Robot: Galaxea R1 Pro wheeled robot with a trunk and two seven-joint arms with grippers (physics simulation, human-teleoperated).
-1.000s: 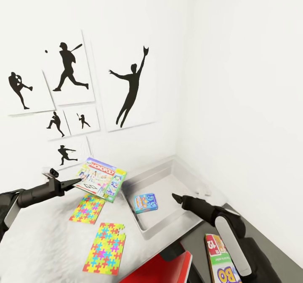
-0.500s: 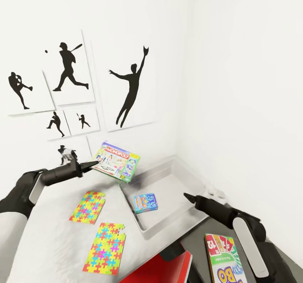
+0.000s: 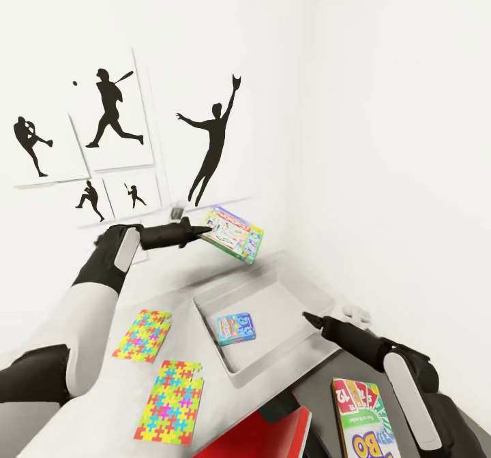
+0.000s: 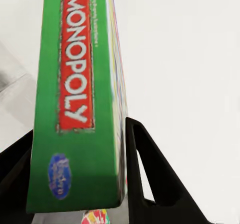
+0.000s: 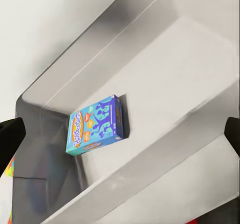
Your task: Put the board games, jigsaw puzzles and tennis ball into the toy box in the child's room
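The Monopoly box (image 3: 233,233) hangs tilted in the air above the far end of the toy box (image 3: 310,349), clenched at its edge by the left claw (image 3: 200,232). At the bin's left end lies the small blue game (image 3: 236,328). The right claw (image 3: 308,317), fingers spread and released, hovers at its 3 o'clock rim.

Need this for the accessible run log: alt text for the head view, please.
The left gripper holds the Monopoly box in the air above the far end of the grey toy box, which has a small blue game box inside. Two jigsaw puzzles lie on the table; the right gripper is open by the bin.
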